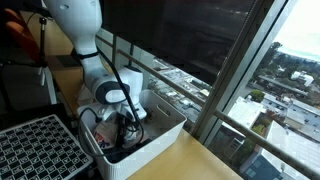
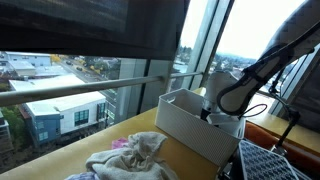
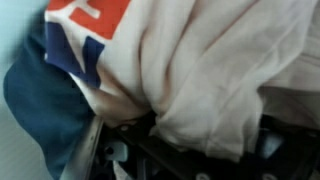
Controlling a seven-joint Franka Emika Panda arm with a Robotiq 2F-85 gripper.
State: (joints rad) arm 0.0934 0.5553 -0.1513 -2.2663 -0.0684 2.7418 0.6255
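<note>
My gripper (image 1: 127, 127) reaches down into a white rectangular bin (image 1: 165, 125) at the table's window edge; in an exterior view the bin's wall (image 2: 188, 125) hides the fingers. In the wrist view a cream cloth (image 3: 210, 70) with an orange patch (image 3: 95, 15) and a dark blue patch fills the frame. A blue garment (image 3: 40, 100) lies beside it on the left. The gripper (image 3: 195, 142) is pressed into the cream cloth, which bulges over the dark fingers (image 3: 110, 152). The cloth hides how the jaws stand.
A black grid tray (image 1: 35, 145) lies beside the bin and shows again as a tray corner (image 2: 275, 162). A loose heap of pale clothes (image 2: 130, 155) rests on the table. A window rail (image 2: 90, 88) and glass stand just behind the bin.
</note>
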